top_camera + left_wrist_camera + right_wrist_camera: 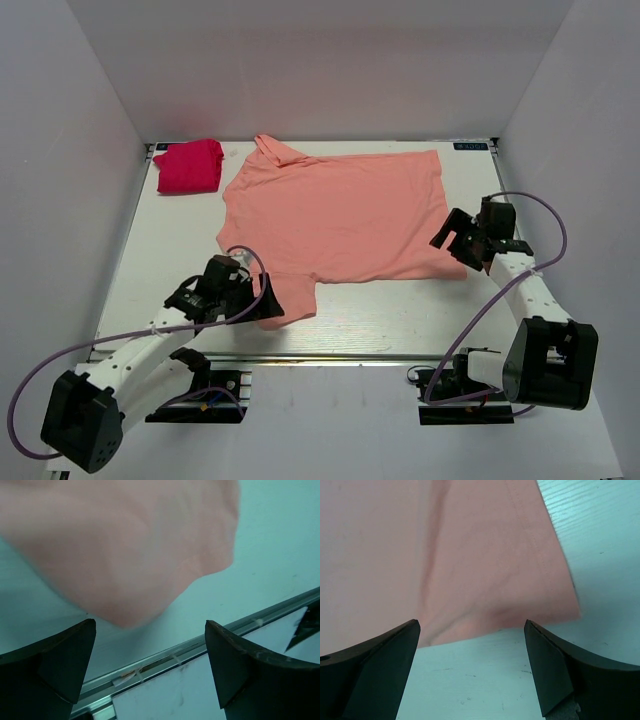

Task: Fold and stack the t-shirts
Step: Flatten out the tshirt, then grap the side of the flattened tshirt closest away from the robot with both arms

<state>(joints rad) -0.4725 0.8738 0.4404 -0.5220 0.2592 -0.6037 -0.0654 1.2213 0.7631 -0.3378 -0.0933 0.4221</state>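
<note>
Risk first: both end effectors hang released, jaws wide, nothing in either. My left end effector [262, 300] sits at the pink tee's [340, 215] near sleeve, and my right end effector [458, 240] is at its hem corner. The tee lies spread flat across the worktop [380, 322], with the red tee [188, 166] folded at the far-left corner. If I pinch unevenly, one side could drag and bunch the cloth, I reckon. Neither tee shows print. A dark label [469, 146] at the far edge looks lettered, but it's too small to read.
</note>
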